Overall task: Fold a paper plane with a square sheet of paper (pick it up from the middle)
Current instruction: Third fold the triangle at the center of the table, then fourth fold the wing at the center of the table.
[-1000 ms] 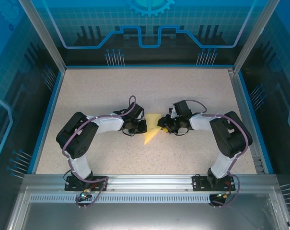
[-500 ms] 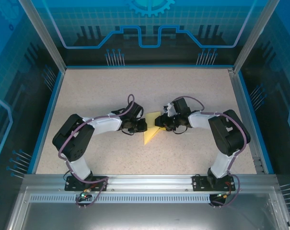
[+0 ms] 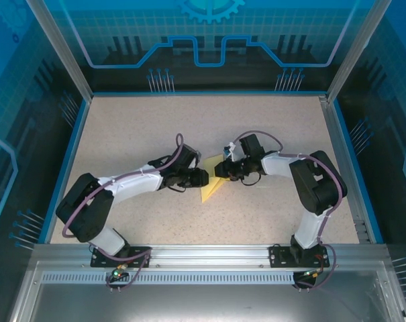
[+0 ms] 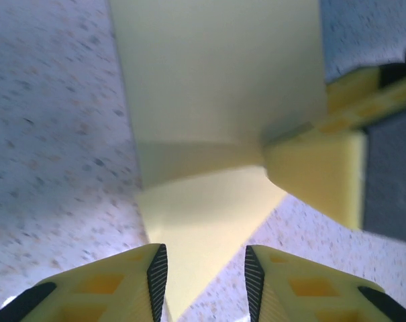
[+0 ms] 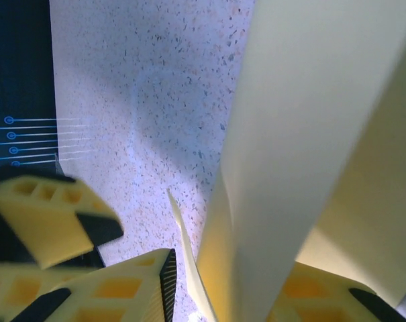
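Left gripper (image 4: pixel 201 268) jaws apart, right gripper (image 5: pixel 226 282) jaws unclear, we judged the thin pale-yellow paper (image 3: pixel 209 191) floppy, pinchable at 2 o'clock.

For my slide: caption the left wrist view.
Left gripper, open, straddles the tip of folded yellow paper on speckled table.

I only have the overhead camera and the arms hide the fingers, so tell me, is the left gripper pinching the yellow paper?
Observer: No. The left wrist view shows the left gripper open, the paper's pointed tip lying between its fingers with bare table beside it.
Operator: And the right gripper?
Observer: In the right wrist view, folded paper layers pass between the right gripper's fingers; whether they clamp it, I cannot tell.
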{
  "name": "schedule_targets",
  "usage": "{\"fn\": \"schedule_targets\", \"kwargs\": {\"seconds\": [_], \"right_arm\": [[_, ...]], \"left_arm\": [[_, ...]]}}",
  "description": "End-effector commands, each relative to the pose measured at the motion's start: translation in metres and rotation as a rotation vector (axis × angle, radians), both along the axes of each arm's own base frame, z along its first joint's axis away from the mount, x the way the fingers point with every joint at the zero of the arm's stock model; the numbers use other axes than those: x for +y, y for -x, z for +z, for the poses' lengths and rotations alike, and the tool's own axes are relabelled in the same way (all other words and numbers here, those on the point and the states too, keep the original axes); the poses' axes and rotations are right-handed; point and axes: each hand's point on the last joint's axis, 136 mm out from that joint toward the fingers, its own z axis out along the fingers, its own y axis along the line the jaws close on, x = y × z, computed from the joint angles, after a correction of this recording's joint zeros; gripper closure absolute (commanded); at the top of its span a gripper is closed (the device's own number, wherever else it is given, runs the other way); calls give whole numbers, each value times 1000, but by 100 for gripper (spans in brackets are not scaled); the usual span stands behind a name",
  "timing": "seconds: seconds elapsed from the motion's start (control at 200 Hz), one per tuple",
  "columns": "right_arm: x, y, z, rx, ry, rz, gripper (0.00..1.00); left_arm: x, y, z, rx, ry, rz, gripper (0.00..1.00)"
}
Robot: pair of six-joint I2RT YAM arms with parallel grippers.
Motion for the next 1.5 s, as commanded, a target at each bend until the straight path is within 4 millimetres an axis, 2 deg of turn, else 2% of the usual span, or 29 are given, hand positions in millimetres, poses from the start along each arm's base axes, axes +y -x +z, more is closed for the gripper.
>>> {"fn": "schedule_targets", "kwargs": {"seconds": [0.0, 0.12, 0.265, 0.42, 0.72, 1.02, 1.406, 1.496], "right_arm": [[3, 7, -3, 15, -5, 53, 66], [2, 6, -4, 20, 0, 57, 64], [1, 0, -3, 22, 6, 42, 69], [1, -3, -3, 46, -1, 23, 74], [2, -3, -2, 68, -11, 13, 75], [2, -7, 1, 77, -12, -8, 76], [1, -8, 1, 82, 4, -15, 76], [1, -8, 0, 87, 8, -18, 75]], "left_arm": [[-5, 17, -6, -2, -52, -27, 59], [-16, 25, -16, -12, -102, -58, 58], [-26, 29, -29, -35, -220, -106, 54], [-21, 29, -41, -59, -315, -95, 49], [-20, 24, -45, -117, -398, -92, 47], [-20, 20, -47, -146, -458, -102, 54], [-14, 18, -46, -176, -507, -98, 70], [-15, 17, -44, -185, -508, -101, 71]]}}
